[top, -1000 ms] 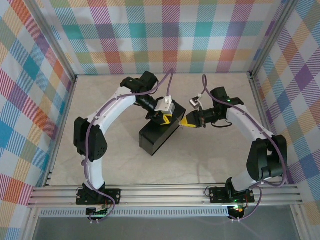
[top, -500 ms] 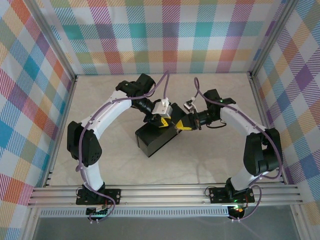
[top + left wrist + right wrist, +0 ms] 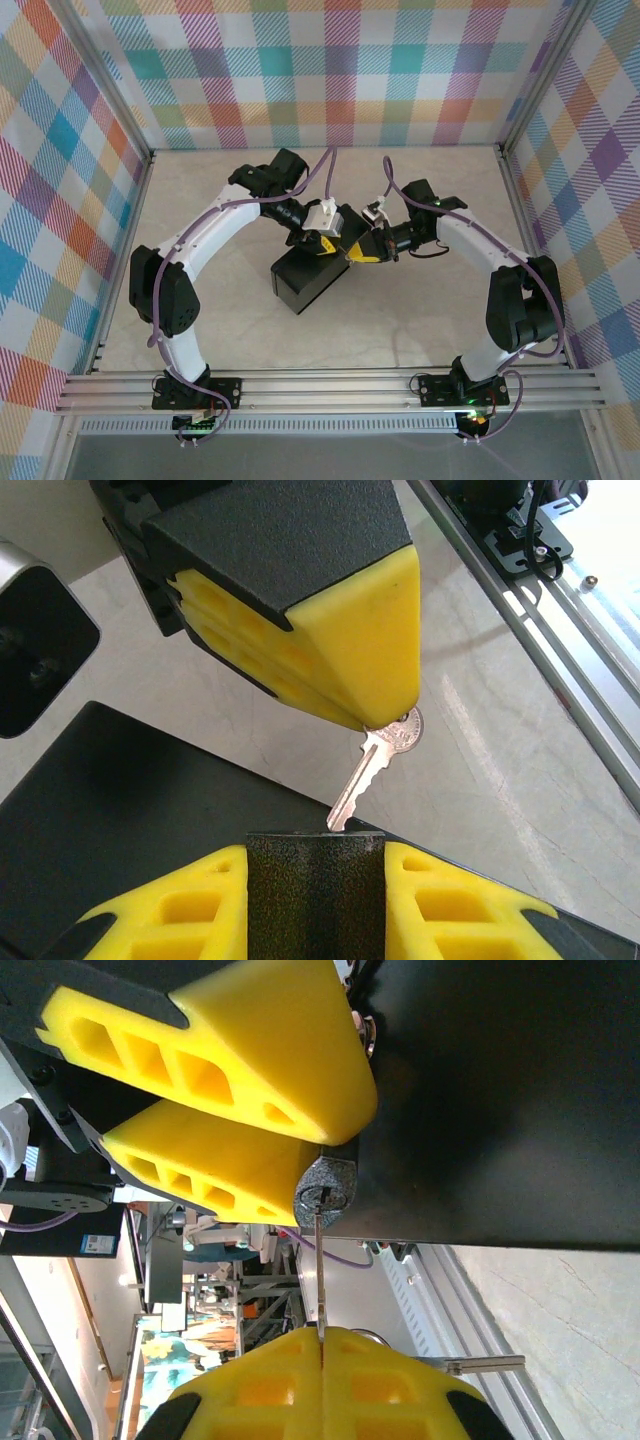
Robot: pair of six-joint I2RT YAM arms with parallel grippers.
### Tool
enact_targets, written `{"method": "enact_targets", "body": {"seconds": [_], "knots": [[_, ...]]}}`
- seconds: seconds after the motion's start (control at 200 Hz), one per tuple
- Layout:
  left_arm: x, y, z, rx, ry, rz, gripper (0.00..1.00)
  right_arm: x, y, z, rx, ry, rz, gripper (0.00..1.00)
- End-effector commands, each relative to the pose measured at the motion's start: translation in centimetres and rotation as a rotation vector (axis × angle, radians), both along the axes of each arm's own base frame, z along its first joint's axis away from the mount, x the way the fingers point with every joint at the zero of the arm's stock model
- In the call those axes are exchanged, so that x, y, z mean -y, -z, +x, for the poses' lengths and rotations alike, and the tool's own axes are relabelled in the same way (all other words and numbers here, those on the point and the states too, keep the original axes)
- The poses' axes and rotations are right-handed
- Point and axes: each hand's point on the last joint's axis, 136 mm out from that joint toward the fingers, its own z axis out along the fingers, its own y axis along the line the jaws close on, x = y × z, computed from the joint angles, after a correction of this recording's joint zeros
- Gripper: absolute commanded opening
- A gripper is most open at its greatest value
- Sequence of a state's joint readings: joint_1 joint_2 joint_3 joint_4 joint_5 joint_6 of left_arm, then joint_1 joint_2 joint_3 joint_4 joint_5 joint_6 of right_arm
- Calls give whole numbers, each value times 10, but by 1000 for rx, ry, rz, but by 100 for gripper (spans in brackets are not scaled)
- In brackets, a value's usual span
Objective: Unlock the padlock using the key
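Observation:
The padlock (image 3: pixel 315 895) is a small dark grey block clamped between my left gripper's (image 3: pixel 315 855) yellow fingers (image 3: pixel 180 910). Its round keyhole face (image 3: pixel 325 1192) points at my right gripper (image 3: pixel 322 1335), which is shut on the thin silvery key (image 3: pixel 319 1275). In the left wrist view the key (image 3: pixel 375 765) slants down from the right gripper's pads (image 3: pixel 340 650), and its tip meets the padlock's top edge. How far it has entered the keyhole I cannot tell. From above, both grippers meet over the box's far right corner (image 3: pixel 345 248). The shackle is hidden.
The black box (image 3: pixel 308 276) lies on the pale tabletop directly under the two grippers, and its dark lid (image 3: pixel 120 800) sits beneath the padlock. An aluminium rail (image 3: pixel 540 630) runs along the table edge. Checked walls (image 3: pixel 330 70) enclose the table.
The right gripper has carried the key leftwards to the padlock. The left arm's elbow swung left and its gripper shifted slightly left and towards the front. Both grips are unchanged.

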State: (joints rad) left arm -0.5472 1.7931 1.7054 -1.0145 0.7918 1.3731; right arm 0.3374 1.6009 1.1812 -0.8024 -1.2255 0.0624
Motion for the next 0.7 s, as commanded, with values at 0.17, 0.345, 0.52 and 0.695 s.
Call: {"method": "enact_targets", "body": {"seconds": [0.17, 0.345, 0.52, 0.695], "knots": [[4, -39, -15, 70, 45, -109, 22, -4, -1, 0, 3, -26, 38, 3], [5, -39, -22, 80, 59, -106, 22, -5, -3, 4, 10, -28, 37, 3], [5, -33, -15, 89, 34, -82, 21, -3, -5, 1, 18, -30, 28, 3], [4, -15, -4, 75, 3, -31, 21, 18, -12, -1, 37, 19, -12, 3]]}}
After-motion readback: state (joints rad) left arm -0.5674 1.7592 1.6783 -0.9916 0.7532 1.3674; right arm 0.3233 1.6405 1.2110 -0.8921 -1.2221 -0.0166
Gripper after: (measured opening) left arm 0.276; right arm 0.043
